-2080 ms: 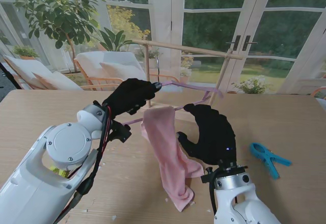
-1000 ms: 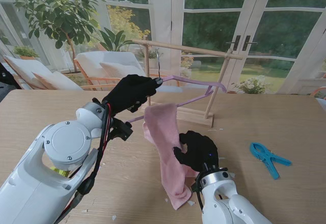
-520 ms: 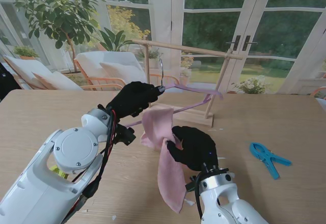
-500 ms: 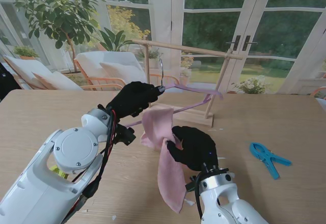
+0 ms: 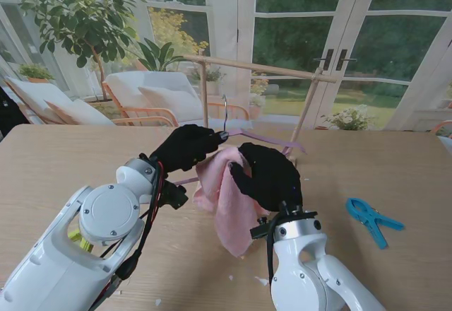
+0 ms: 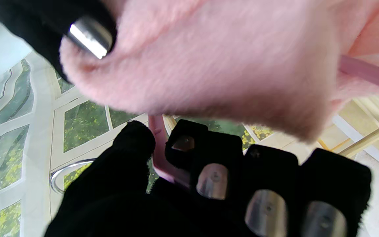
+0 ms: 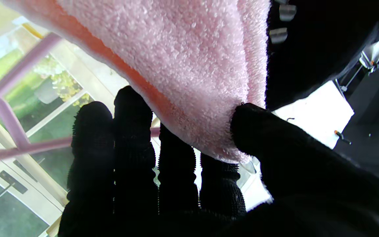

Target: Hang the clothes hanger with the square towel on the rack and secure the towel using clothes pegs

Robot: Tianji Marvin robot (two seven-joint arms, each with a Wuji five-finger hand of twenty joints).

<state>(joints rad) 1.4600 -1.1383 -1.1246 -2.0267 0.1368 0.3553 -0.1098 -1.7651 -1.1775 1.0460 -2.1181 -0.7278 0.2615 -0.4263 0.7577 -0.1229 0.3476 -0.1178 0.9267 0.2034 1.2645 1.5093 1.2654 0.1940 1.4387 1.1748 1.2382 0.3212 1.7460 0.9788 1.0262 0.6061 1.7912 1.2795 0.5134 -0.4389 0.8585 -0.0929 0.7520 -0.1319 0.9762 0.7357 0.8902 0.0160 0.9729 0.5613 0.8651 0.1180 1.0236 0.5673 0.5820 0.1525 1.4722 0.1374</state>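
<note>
Pink towel (image 5: 227,196) drapes over the hanger (image 5: 265,138), whose long axis runs left-right, hook just short of the rack (image 5: 260,68). Left robot hand (image 5: 185,146) grips the hanger; right robot hand (image 5: 265,177) pinches the towel.

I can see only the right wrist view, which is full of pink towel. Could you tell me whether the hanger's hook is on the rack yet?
Observer: Not yet. In the stand view the hanger's hook stands upright, clear of the rack's rail.
Operator: Thank you. What is holding the hanger?
Observer: The left hand is closed on the hanger just under the hook.
Operator: Is a peg within sight?
Observer: One blue peg lies on the table, to the right of the right hand, which grips the towel.
</note>
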